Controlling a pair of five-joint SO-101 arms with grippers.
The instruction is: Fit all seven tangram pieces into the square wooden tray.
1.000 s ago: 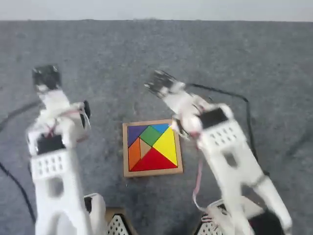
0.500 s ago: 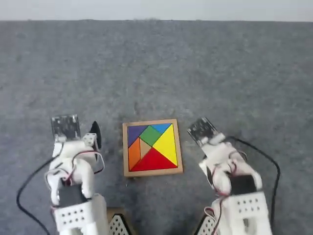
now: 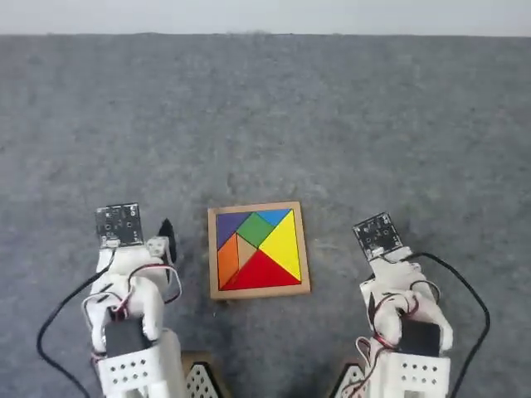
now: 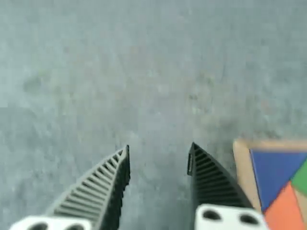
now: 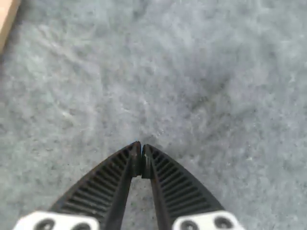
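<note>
The square wooden tray [image 3: 213, 249] lies on the grey carpet between the two arms, holding the coloured tangram pieces [image 3: 258, 249] packed flat into a full square. The left arm is folded back to the tray's left. Its gripper [image 4: 158, 152] stands open over bare carpet with nothing between the fingers, and a corner of the tray [image 4: 242, 158] with blue and orange pieces shows beside it. The right arm is folded back to the tray's right. Its gripper [image 5: 140, 147] is shut on nothing above the carpet, with the tray's wooden edge [image 5: 5, 19] off to one side.
Grey carpet [image 3: 332, 116] covers the whole table, open on the far side of the tray. Black cables [image 3: 469, 290] loop beside each arm's base at the near edge.
Both arms have drawn back from beside the tray toward their bases at the near edge and folded down. The tray and its pieces have not moved.
</note>
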